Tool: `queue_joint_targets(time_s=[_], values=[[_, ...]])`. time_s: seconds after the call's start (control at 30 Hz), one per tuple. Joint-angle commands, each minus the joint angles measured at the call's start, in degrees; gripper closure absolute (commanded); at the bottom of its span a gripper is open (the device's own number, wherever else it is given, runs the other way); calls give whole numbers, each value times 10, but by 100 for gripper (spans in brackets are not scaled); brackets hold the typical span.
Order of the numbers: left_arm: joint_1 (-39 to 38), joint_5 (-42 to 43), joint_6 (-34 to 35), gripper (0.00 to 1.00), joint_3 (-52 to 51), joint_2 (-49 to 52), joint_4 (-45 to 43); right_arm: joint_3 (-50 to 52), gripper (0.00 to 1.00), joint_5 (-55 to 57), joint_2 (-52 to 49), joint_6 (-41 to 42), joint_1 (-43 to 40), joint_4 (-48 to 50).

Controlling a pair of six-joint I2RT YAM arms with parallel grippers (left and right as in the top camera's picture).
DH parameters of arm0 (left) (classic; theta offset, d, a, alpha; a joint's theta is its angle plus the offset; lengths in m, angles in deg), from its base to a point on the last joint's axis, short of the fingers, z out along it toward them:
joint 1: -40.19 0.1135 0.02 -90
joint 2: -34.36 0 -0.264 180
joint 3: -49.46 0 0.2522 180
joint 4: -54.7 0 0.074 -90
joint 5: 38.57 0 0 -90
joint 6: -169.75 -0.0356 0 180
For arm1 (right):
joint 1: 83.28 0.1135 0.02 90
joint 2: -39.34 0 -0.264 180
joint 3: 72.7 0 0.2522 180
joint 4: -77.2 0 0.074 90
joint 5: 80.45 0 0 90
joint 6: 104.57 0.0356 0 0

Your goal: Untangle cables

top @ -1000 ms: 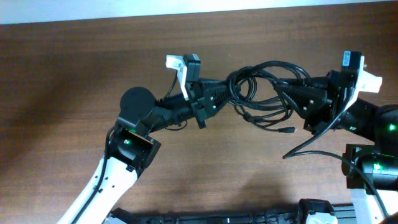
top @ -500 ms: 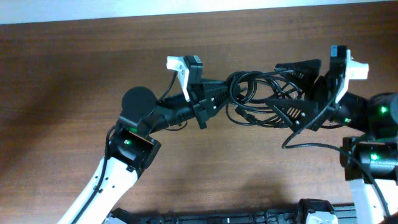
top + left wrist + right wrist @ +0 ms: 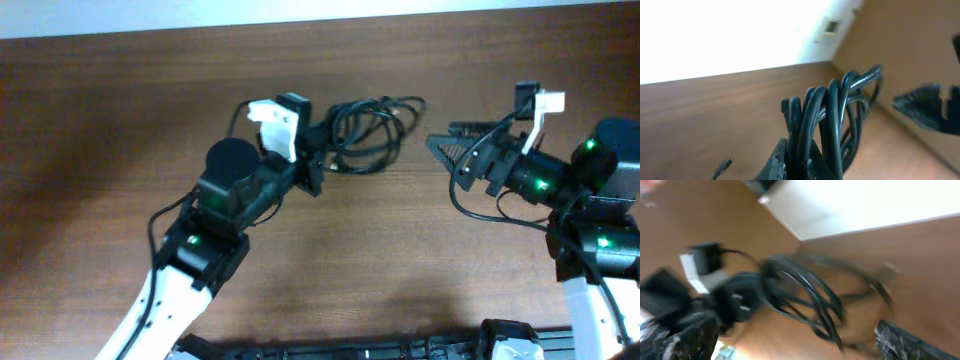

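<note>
The black cables [image 3: 365, 135] hang as one looped bundle from my left gripper [image 3: 322, 158], which is shut on them at the bundle's left side. In the left wrist view the cables [image 3: 830, 115] rise in several loops from between the closed fingers of my left gripper [image 3: 801, 162]. My right gripper [image 3: 443, 145] stands open to the right of the bundle, apart from it, with nothing between its fingers. The right wrist view is blurred; the cables [image 3: 805, 295] lie ahead of the wide-open right gripper [image 3: 795, 345], with the left gripper [image 3: 740, 302] holding them.
The brown wooden table [image 3: 120, 120] reaches a white wall along its far edge. A loose plug end [image 3: 722, 167] dangles low beside the left fingers. The right arm's own thick wire [image 3: 470, 205] loops under its wrist.
My right gripper has opened, let go of the cables and moved lower. The left arm has carried the whole bundle to the left and slightly farther back.
</note>
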Motion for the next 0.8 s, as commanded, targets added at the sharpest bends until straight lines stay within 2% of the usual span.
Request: queue_joint_targets(time_s=[0.0,0.13,0.47,0.57,0.77], values=[[3,-113,-24,100,9,-46,21,-5,2,106,37,-131,3,-51],[-13,-111,-34,100,9,-47,25,-5,2,114,81,-302,29,-92],[-119,-111,-34,100,9,-28,-15,-5,2,49,104,-585,156,-183],[-147,-111,-34,100,9,-21,-45,-4,1,64,104,-600,184,-186],[-176,-111,-34,100,9,-21,-67,-4,2,94,104,-615,186,-186]])
